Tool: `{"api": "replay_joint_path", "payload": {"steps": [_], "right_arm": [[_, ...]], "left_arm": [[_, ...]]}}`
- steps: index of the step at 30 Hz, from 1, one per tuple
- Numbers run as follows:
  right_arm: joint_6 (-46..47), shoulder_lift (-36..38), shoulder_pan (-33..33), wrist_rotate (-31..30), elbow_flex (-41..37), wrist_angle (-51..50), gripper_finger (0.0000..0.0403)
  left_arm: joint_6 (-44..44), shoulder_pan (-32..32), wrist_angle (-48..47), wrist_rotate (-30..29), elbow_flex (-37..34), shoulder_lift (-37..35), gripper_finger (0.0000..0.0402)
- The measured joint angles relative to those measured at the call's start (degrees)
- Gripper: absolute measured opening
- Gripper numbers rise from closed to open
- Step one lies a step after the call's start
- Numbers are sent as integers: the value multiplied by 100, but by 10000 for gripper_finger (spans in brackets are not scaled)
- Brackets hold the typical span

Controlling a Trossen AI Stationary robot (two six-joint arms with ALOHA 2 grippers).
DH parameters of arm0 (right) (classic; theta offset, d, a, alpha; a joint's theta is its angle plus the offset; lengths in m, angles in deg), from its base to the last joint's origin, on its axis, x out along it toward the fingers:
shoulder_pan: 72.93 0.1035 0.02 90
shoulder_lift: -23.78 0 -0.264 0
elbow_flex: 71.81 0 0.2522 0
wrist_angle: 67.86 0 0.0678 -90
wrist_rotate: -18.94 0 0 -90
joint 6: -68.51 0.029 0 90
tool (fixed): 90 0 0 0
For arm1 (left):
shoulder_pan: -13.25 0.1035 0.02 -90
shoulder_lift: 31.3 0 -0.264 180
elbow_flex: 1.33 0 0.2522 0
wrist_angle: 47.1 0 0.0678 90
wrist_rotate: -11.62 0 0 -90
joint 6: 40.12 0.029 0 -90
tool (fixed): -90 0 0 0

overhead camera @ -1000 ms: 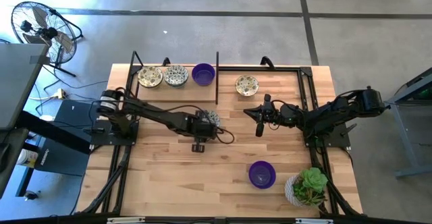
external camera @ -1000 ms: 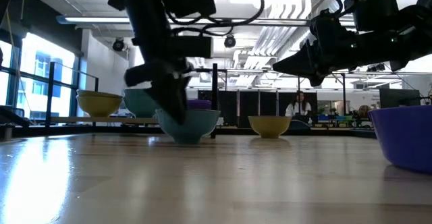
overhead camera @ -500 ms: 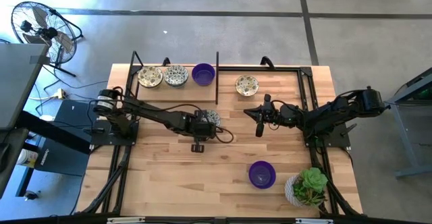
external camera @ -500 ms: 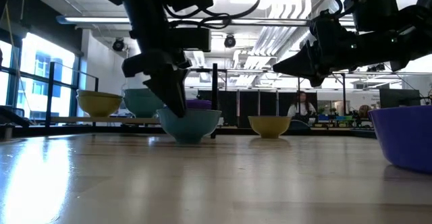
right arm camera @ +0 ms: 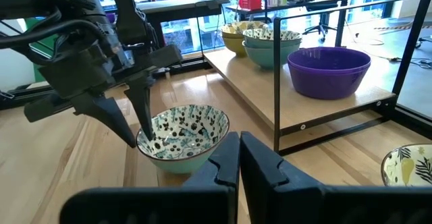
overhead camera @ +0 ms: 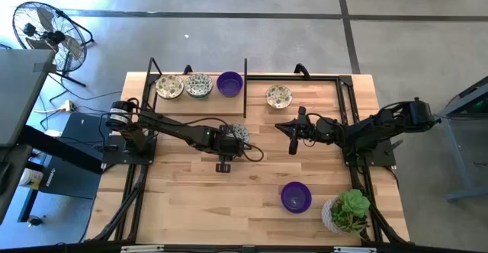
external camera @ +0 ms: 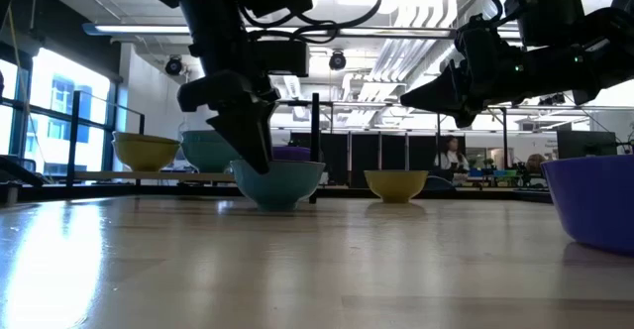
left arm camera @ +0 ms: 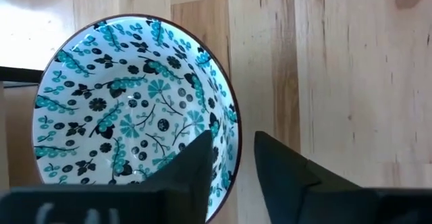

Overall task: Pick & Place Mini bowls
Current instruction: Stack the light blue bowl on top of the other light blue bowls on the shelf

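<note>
Left wrist view is showing a round, shiny bowl (left arm camera: 135, 106) with teal leaves and black dots inside, sitting on the smooth wooden table (left arm camera: 337, 82). The left gripper (left arm camera: 233, 160) is straddling its rim, one finger inside, one outside, not yet squeezing. It is sitting where it was half a second ago. The right gripper (overhead camera: 292, 140) is hanging nearby, fingers pressed together.

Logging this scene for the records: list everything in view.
Patterned bowls: some yellow-cream, some white-green; two stacks on shelf at and, one right of it, one mid-table.
Purple bowls: two; one on shelf, one front right.
Plant: one, green, white pot, front-right corner.
Fan: one, black, on floor.
Person: one, far behind.
Left claw: open, astride mid-table bowl's rim.
Right claw: shut, empty, right of centre.
</note>
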Motion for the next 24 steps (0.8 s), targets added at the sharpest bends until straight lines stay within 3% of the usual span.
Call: {"api": "replay_joint_path", "payload": {"steps": [6, 18, 24], "right_arm": [[0, 0, 0, 1, 0, 2, 2], [-2, 0, 0, 1, 0, 7, 1], [-21, 0, 0, -20, 0, 11, 1]], "left_arm": [[4, 0, 3, -17, 0, 2, 59], [59, 0, -12, -209, -28, 315, 110], [67, 0, 32, -243, -9, 288, 70]]}}
